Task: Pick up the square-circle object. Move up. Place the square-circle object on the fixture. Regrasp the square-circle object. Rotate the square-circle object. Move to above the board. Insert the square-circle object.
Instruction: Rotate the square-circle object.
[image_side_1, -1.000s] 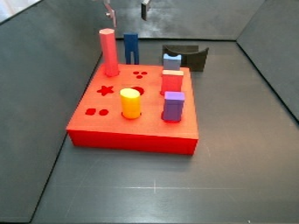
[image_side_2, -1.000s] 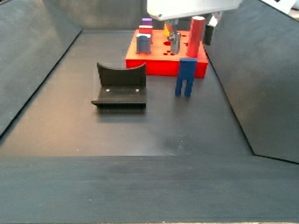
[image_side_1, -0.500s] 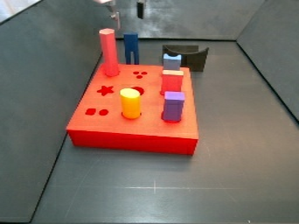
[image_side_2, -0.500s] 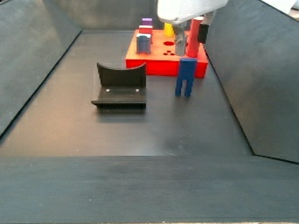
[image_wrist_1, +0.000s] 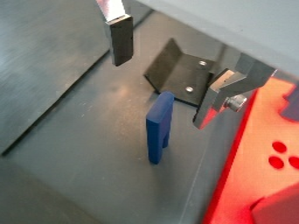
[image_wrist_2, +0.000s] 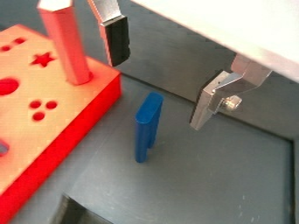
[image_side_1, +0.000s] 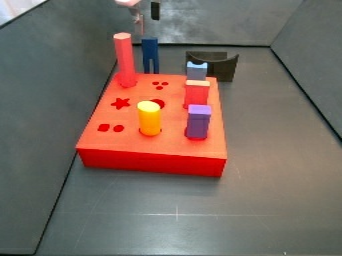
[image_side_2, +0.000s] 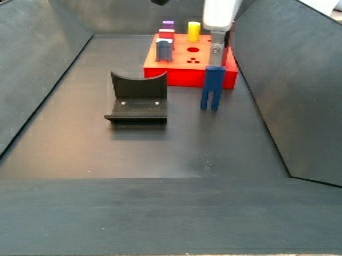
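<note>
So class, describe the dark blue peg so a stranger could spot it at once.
Find the red board. The blue peg stands upright on the floor beside it, below the open tool. Unlike the coloured pegs, it stands off the board.

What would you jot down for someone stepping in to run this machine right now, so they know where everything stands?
Gripper: open, holding nothing, above the square-circle object, with the fingers apart on either side of it in both wrist views.
Square-circle object: stands upright on the floor, close beside the board; it also shows in a side view.
Fixture: on the floor apart from the board, nothing on it.
Board: other coloured pegs stand in it.
Done: nothing yet; the piece is not gripped.
Left: grasp and lift, set on the fixture, regrasp, rotate, move above the board, insert.
</note>
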